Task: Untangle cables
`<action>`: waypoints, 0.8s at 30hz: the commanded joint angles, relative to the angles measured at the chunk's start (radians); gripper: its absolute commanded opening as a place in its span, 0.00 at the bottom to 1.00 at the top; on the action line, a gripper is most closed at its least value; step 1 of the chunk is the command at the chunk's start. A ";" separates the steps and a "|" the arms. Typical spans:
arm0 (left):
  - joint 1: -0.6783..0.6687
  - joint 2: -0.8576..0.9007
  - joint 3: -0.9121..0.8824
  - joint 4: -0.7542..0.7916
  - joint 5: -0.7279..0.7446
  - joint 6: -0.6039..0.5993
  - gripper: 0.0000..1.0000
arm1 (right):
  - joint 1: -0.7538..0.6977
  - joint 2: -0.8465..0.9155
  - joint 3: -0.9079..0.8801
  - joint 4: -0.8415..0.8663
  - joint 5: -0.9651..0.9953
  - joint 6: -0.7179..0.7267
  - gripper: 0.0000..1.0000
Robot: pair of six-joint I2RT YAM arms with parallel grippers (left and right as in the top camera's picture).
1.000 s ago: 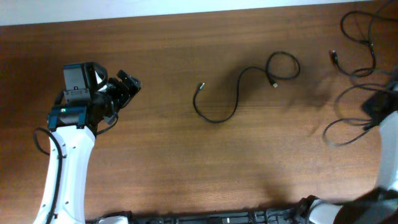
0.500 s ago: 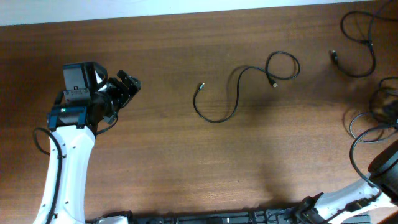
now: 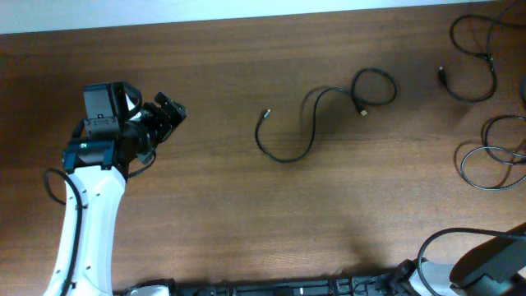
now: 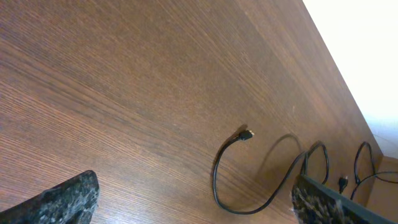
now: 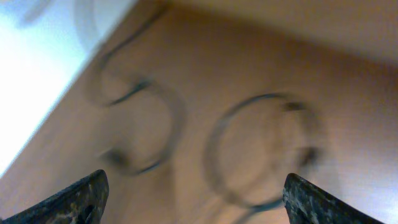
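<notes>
The middle cable (image 3: 283, 161), thin and black, lies on the tabletop (image 3: 246, 222) in an S-curve ending in a small loop. The corner cable (image 3: 442, 76) curls at the far right. Nearer the robot, the edge cable (image 3: 463, 164) lies in overlapping loops.

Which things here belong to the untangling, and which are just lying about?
Job: centre cable; top-right cable; looped cable at right edge.
Not the job: left arm's own wire; wooden table.

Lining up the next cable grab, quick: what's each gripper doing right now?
Left gripper: open, holding nothing.
Right gripper: open, holding nothing.
</notes>
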 commanded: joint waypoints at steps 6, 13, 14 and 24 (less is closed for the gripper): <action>0.001 0.000 0.006 0.002 -0.011 0.016 0.99 | 0.547 0.116 0.001 -0.045 -0.273 -0.071 0.88; 0.001 0.000 0.006 0.002 -0.010 0.016 0.99 | 1.001 0.332 0.000 -0.070 0.045 -0.071 0.88; 0.001 0.000 0.006 0.002 -0.011 0.016 0.99 | 1.032 0.356 0.000 -0.077 0.066 -0.070 0.88; 0.001 0.000 0.006 0.002 -0.010 0.016 0.99 | 1.118 0.414 0.052 -0.117 0.294 -0.068 0.04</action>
